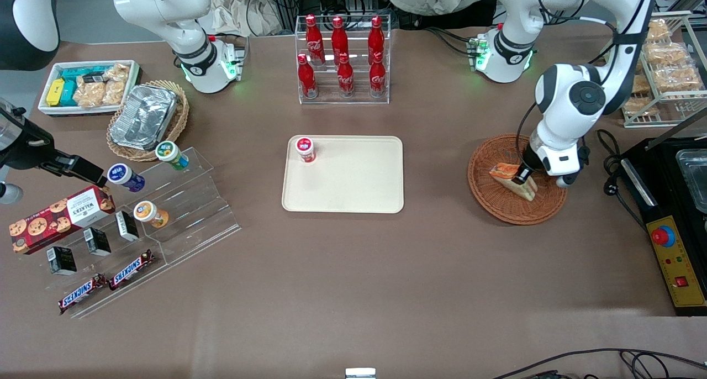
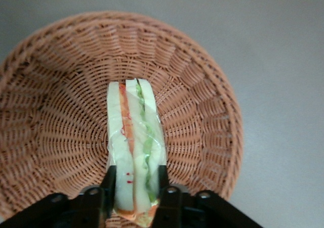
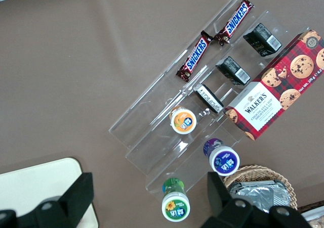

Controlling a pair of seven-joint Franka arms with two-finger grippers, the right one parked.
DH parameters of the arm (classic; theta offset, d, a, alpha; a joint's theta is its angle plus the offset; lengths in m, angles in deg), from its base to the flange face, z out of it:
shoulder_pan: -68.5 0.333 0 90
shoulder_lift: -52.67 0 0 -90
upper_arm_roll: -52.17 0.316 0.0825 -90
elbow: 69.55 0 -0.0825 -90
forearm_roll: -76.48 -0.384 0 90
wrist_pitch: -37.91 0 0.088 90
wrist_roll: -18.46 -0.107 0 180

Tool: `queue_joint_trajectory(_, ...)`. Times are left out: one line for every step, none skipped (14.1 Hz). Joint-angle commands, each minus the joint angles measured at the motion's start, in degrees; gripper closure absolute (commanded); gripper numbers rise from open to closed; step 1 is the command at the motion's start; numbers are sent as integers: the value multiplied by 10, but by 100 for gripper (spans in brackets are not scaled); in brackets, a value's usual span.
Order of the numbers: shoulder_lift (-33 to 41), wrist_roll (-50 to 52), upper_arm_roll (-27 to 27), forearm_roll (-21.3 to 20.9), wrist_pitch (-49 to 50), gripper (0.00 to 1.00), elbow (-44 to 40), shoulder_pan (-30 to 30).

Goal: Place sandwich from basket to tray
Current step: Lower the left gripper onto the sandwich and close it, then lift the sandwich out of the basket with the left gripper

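End effector (image 2: 135,180) astride sandwich (image 2: 134,147) in basket (image 2: 50,127), seemingly gripping.

The sandwich (image 2: 134,147) shows pale bread with orange, red and green layers. The basket (image 1: 500,202) is reddish-brown wicker. The tray (image 1: 353,180) is plain cream-beige, the desk (image 1: 353,290) dull brown. The black pincer (image 2: 136,185) clamps the sandwich.

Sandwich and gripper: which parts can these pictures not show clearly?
- Front view: the left arm's wrist covers part of the sandwich and basket.
- Left wrist view: the gripper flanks the sandwich; its near end is cut off by the picture edge.
- Tray: absent from the wrist view.
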Motion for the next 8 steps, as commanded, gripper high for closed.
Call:
queue_joint_trajectory(21,14,1,-16,152,100,-101,0)
queue_joint_trajectory(21,13,1,-16,204,100,-142,0)
queue_joint_trajectory(22,4,0,-16,255,100,-182,0)
queue_joint_trajectory(22,-22,0,-16,306,100,-228,0)
queue_joint_trajectory(23,-53,0,-16,351,100,-272,0)
queue_joint_trajectory(22,-80,0,-15,389,100,-310,0)
queue_joint_trajectory(22,-107,-1,-11,424,100,-345,0)
queue_joint_trajectory(22,-133,-3,-5,451,100,-371,0)
